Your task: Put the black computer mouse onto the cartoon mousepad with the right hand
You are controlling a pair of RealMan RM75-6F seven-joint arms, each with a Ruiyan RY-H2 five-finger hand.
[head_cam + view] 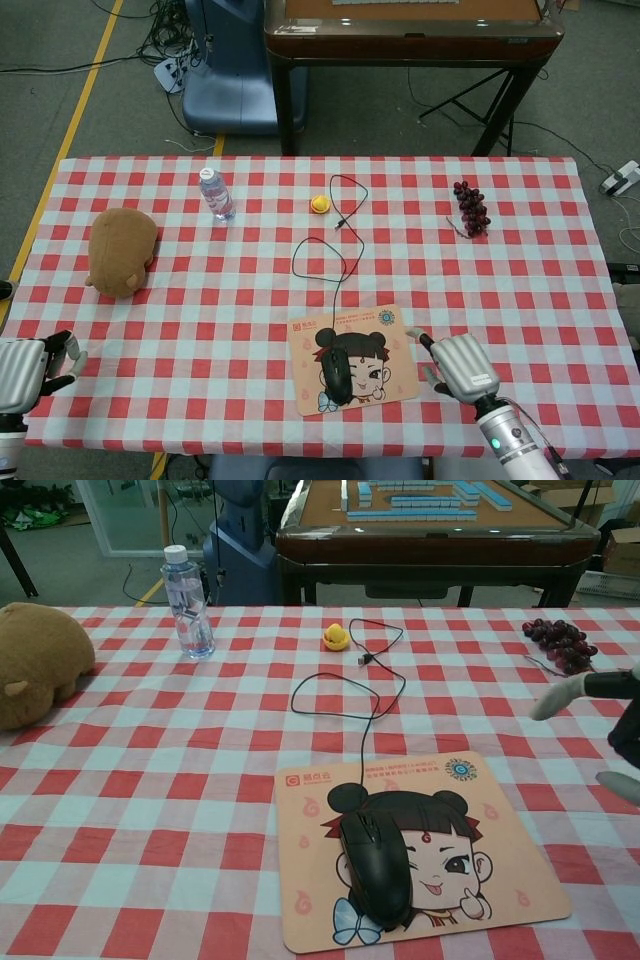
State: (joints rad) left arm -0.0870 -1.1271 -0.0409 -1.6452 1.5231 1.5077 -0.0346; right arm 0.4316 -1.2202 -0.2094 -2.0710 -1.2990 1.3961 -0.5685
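The counter (520, 290), under a red-and-white checked cloth, carries everything. A brown plush (122, 250) lies near its left edge. The mousepad (395, 375) sits by the front edge, a little right of centre, and the mouse (337, 376) rests on its left half, its cable (335, 262) looping back toward the far edge. The right hand (458, 367) hovers just beside the mousepad's right edge, fingers spread, holding nothing and clear of the mouse. The left hand (28, 362) is at the front left corner, fingers apart and empty. Grapes (471, 206) lie toward the far right corner, a bottle (216, 194) stands toward the far left, and a small yellow toy (320, 203) sits near the far edge's middle.
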